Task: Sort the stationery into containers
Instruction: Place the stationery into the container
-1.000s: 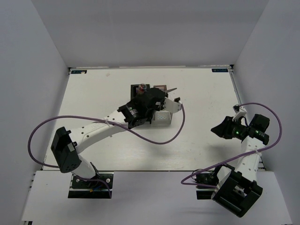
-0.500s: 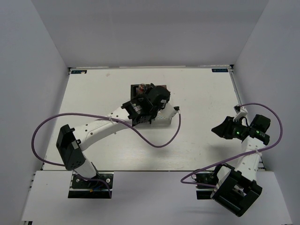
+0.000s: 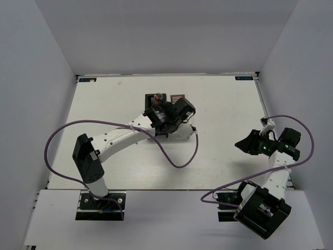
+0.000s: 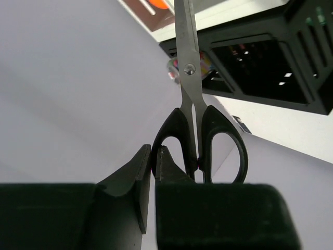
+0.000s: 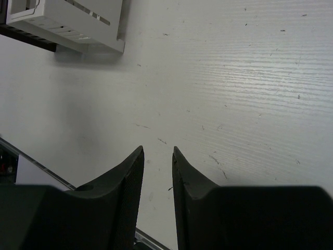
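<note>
Black-handled steel scissors (image 4: 193, 112) pinched by one handle loop in my left gripper (image 4: 153, 156), blades aimed past black slotted organiser (image 4: 307, 101). Right gripper (image 5: 157, 156) parted, empty, over white table (image 5: 244, 78). Risk, I judge: thin grip lets scissors swivel, so tips snag slotted wall and miss compartment.

no legible text anywhere, blue stickers (image 3: 87, 79) at the table's (image 3: 104, 114) far corners, too small to read
</note>
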